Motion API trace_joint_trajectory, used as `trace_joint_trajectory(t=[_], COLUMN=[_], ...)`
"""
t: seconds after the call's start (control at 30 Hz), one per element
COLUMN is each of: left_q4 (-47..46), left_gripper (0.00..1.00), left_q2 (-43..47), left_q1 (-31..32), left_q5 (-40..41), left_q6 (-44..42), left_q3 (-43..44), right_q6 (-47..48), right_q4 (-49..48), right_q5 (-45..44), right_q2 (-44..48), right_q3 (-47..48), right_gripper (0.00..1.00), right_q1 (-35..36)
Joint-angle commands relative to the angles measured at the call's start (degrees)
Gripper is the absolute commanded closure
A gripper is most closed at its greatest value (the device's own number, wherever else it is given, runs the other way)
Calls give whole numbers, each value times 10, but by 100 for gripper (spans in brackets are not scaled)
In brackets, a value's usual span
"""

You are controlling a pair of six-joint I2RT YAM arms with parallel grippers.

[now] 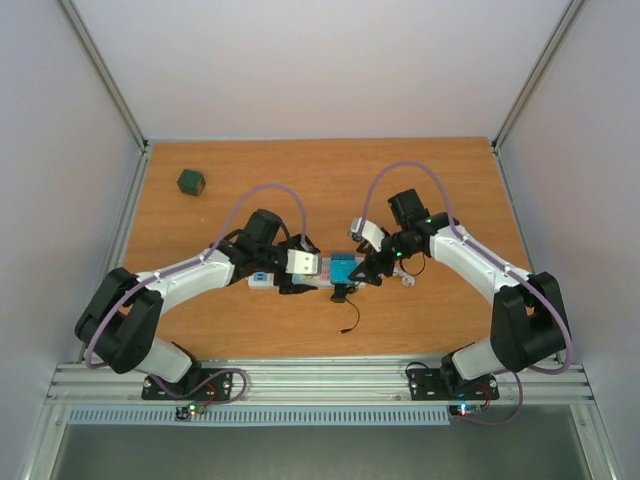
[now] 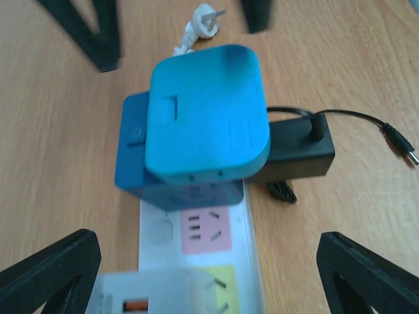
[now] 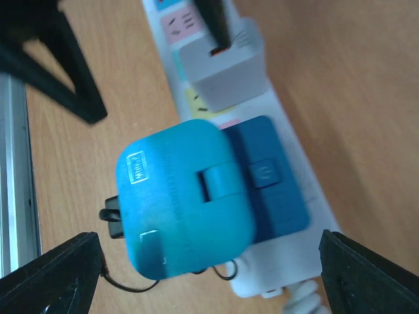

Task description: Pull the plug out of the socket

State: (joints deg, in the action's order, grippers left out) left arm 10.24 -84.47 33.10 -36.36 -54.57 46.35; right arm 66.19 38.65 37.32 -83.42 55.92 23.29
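The socket (image 2: 157,229) is white with pastel panels, one pink and the next pale yellow-green, and the plug (image 2: 206,118) is two-toned, a bright turquoise cap over a darker blue body. The adapter block (image 2: 298,147) and its thin lead (image 2: 357,116) are black, and the charger (image 2: 150,294) is white with an orange port. The table (image 1: 300,170) is orange-brown wood grain, and the cube (image 1: 191,181) at its far left is dark green.

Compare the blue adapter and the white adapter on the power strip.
The blue adapter is two-tone blue; the white adapter is plain white. The blue adapter is bulkier and overhangs the power strip's edge; the white adapter fits within it. Both sit plugged into the strip.
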Motion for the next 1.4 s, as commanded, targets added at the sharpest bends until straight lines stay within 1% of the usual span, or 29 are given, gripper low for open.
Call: trace_joint_trajectory(t=[0.0,0.2,0.37,0.47,0.63,0.73,0.93,1.1,1.23,1.37], left_q4=[-157,-278,-350,-400,-470,-490,-516,-543,-573,-574], left_gripper=[8,9,12,16,29,34,37,43,50,56], left_q2=[2,-1,-3,-4,-3,-2,-11,-31,-31,-23], left_q1=[40,73,103,117,123,123,140,160,161,160], left_q5=[60,92,138,152,168,172,181,198,205,204], left_q6=[-33,-39,-92,-120,-124,-122,-138,-145,-129,-118], left_q3=[-30,-73,-122,-149,-176,-185,-196,-195,-197,-202], right_q6=[30,24,9,6,4,4,0,1,4,9], right_q4=[47,47,30,31,37,37,34,42,48,47], right_q5=[84,91,90,91,90,90,89,89,90,89], right_q2=[-17,-25,-32,-40,-49,-50,-53,-59,-58,-57], right_q3=[50,46,35,37,46,46,43,52,54,50], right_gripper=[8,9,10,11,12,12,12,13,13,13], right_q1=[-44,-55,-56,-57,-58,-58,-58,-59,-65,-69])
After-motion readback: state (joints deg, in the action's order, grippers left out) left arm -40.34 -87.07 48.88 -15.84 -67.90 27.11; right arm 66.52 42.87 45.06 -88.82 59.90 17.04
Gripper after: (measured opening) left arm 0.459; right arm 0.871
